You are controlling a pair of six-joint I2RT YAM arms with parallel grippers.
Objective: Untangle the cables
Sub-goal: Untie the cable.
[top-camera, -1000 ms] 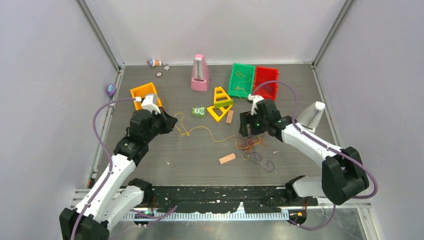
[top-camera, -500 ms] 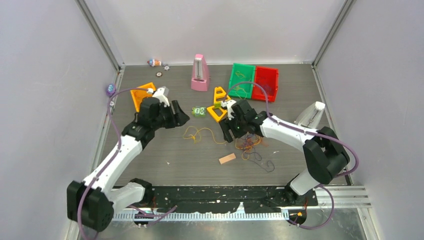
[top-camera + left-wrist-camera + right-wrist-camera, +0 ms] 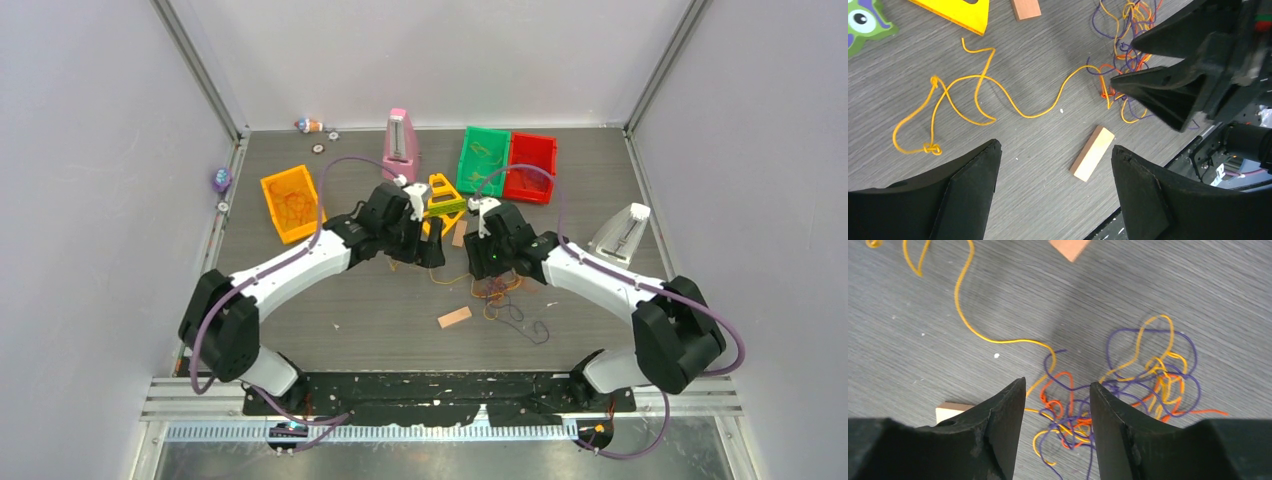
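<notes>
The cables (image 3: 1068,415) form a small orange, yellow and purple tangle (image 3: 497,290) on the grey table, right of centre. A long yellow strand (image 3: 973,95) runs left from it in loose loops and lies flat. My right gripper (image 3: 1057,385) hangs just over the tangle's left part, open with its jaws moderately apart. Strands show between them but are not pinched. My left gripper (image 3: 1055,147) hovers wide open over bare table beside the yellow strand, holding nothing. In the top view the left gripper (image 3: 428,250) and right gripper (image 3: 483,265) are close together.
A wooden block (image 3: 455,317) lies in front of the tangle and another block (image 3: 459,233) lies behind it. Yellow triangles (image 3: 440,195), a pink metronome (image 3: 400,145), a green bin (image 3: 483,160) and a red bin (image 3: 530,165) stand behind. An orange bin (image 3: 290,200) is at the left and a white metronome (image 3: 620,235) at the right.
The left gripper opened, let go of the yellow strand and swung right from the orange bin to the centre. The right gripper's jaws narrowed over the tangle.
</notes>
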